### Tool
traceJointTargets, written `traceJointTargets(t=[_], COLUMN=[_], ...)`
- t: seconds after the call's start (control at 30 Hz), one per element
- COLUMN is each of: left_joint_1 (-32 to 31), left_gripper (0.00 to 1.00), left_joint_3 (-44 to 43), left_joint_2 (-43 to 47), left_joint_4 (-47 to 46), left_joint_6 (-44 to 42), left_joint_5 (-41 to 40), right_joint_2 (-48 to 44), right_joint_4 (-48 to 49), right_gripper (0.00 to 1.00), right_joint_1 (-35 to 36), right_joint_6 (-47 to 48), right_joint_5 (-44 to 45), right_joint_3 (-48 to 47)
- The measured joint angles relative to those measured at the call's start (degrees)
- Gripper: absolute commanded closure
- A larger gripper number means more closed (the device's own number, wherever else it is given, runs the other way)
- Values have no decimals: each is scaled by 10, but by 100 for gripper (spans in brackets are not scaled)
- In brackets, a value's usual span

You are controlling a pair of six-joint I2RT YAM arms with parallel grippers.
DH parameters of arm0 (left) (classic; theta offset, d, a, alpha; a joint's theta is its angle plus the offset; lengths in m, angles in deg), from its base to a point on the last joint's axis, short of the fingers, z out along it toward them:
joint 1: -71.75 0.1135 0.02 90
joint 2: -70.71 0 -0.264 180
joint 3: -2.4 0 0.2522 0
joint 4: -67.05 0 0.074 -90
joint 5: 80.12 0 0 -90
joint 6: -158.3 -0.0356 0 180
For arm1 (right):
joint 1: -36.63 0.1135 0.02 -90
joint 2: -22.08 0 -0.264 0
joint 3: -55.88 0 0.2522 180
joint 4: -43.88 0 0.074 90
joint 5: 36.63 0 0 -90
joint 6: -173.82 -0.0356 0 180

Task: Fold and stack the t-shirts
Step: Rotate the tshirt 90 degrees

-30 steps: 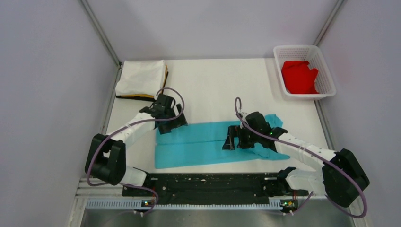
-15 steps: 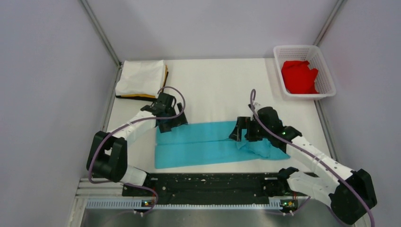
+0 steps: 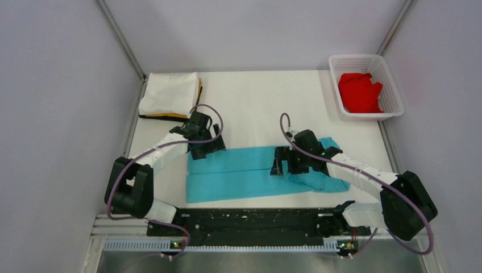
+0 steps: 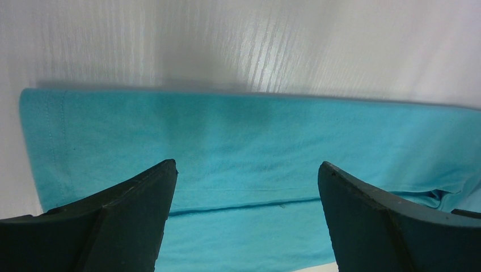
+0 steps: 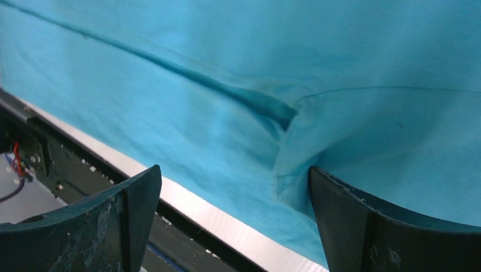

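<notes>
Turquoise-blue t-shirt [image 3: 239,176] lay flat near the 6 o'clock edge of the table [image 3: 256,102]. Right claw [image 3: 279,165] had slid toward 8 o'clock, spread apart over it; left claw [image 3: 210,148] apart too. Room lay open at 12 o'clock.

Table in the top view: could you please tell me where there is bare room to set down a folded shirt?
The widest bare patch of table is the far middle, between the folded white shirt and the basket, beyond the turquoise shirt. The near middle is crowded: that shirt lies there with the left gripper and right gripper over it.
</notes>
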Motion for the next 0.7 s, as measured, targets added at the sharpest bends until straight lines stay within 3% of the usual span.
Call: traceJointTargets(t=[0.2,0.7], left_joint_1=[0,-1], left_gripper=[1,1], left_joint_3=[0,0], left_joint_2=[-2,-2], left_joint_4=[0,0], left_joint_6=[0,0], left_joint_5=[-1,0], right_joint_2=[15,22], right_joint_4=[30,48], right_gripper=[1,1], right_joint_1=[46,54], right_joint_6=[-3,-29], right_joint_5=[-24,-7], right_joint_3=[7,24])
